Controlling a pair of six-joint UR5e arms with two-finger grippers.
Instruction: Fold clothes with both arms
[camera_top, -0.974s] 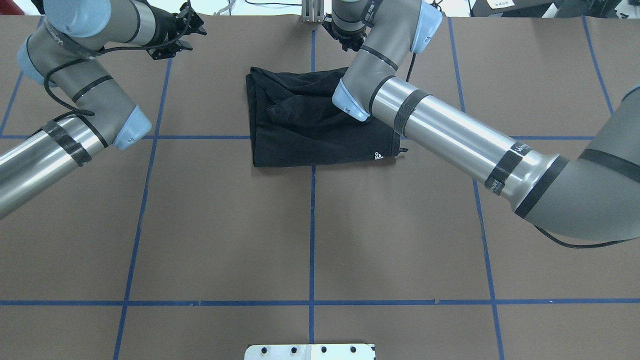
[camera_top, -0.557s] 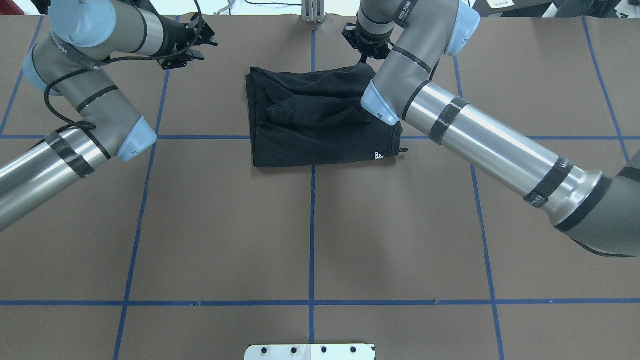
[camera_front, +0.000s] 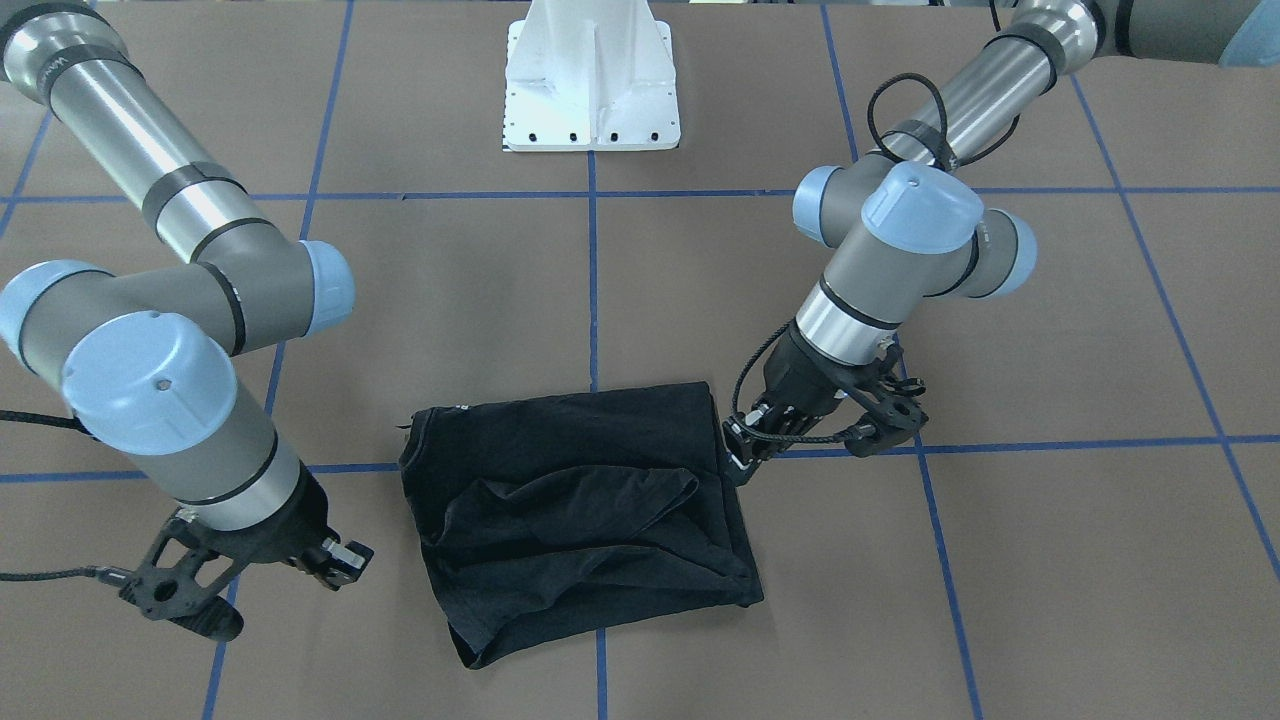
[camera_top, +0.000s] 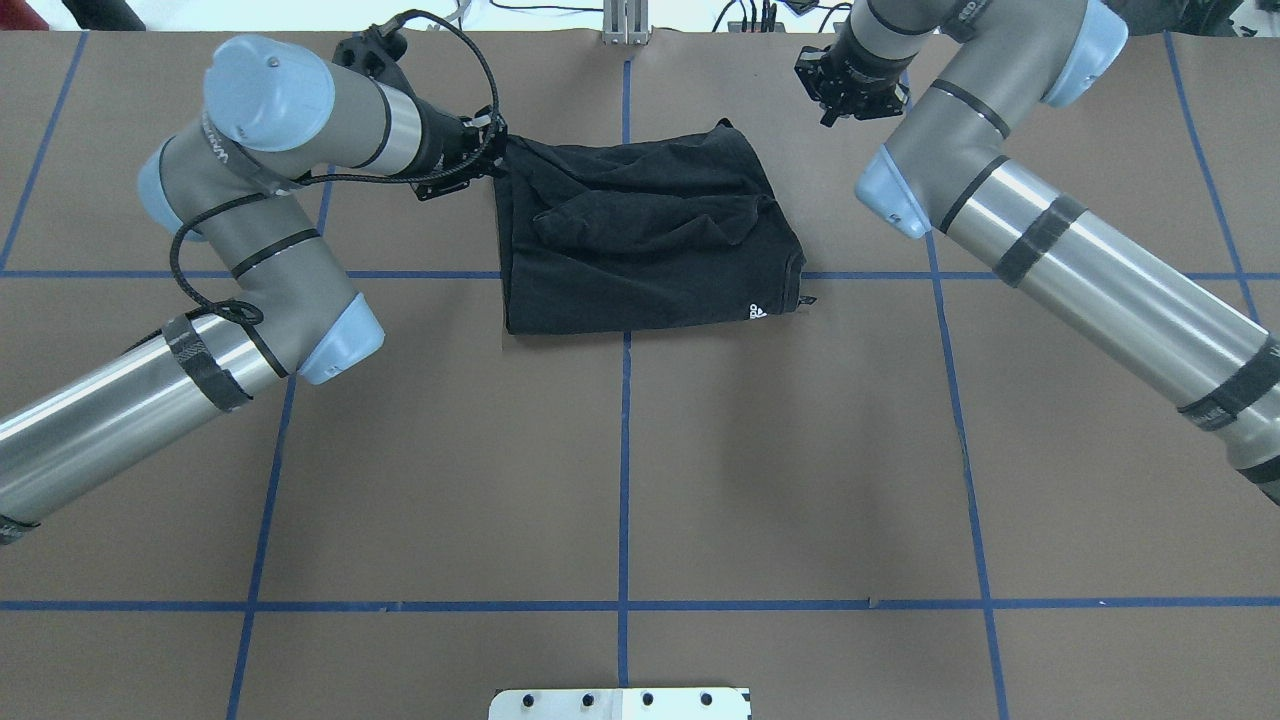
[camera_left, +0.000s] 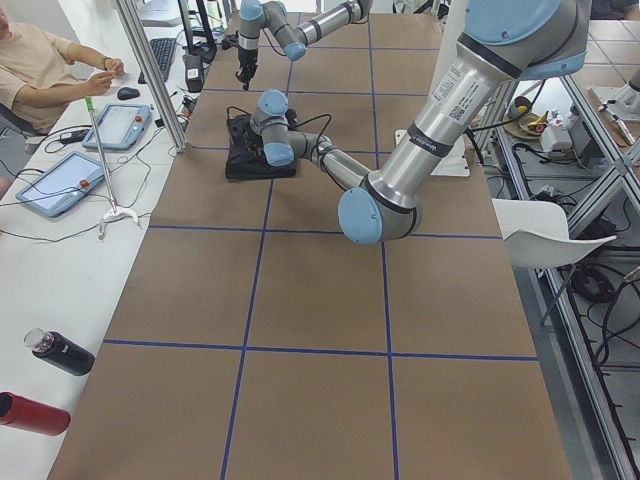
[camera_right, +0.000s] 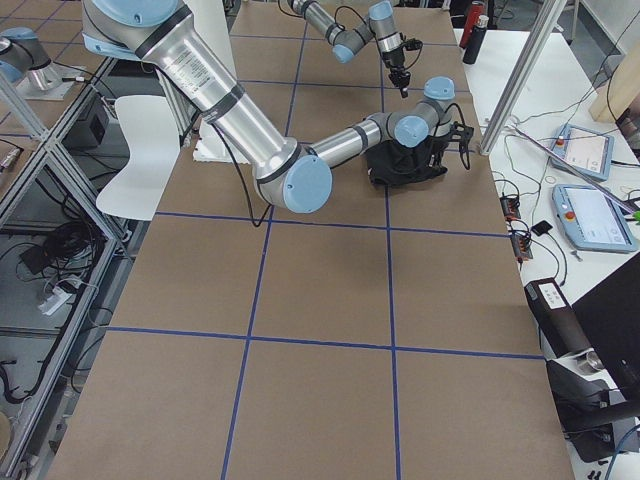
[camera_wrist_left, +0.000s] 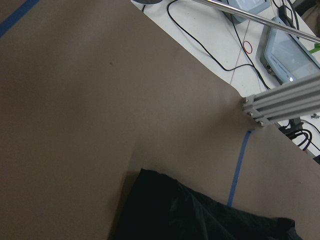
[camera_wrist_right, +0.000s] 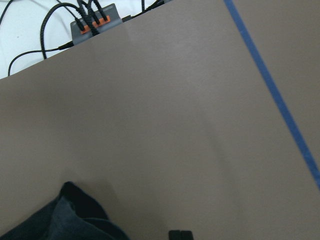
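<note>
Overhead exterior view: my black T-shirt (camera_top: 640, 260) lies on the brown table (camera_top: 620, 480), toward 12 o'clock from the table's middle. It is folded into a bumpy, near-square shape, with a lumpy fold on top. A tiny white logo (camera_top: 757, 312) sits by its 5 o'clock corner.

The only things that could hold something are two bottles on the white side desk (camera_left: 40, 300) in the exterior left view. One is a black bottle (camera_left: 60, 352) and one is a red bottle (camera_left: 30, 413). Both stand upright with caps on. I cannot see what is inside.

My left claw (camera_top: 487, 152) is at the shirt's 10 o'clock corner, right against the cloth edge. Its wrist camera looks down on that corner and shows no fingers. This claw is nearly closed, but I cannot tell if it has any cloth in it.

My right claw (camera_top: 850, 95) hangs at 2 o'clock from the shirt, apart from it, over bare table. In its wrist camera the two black fingertips (camera_wrist_right: 175, 234) are pressed together with nothing between them. This claw is closed and holds nothing. A bit of the shirt shows at 7 o'clock in that picture.
</note>
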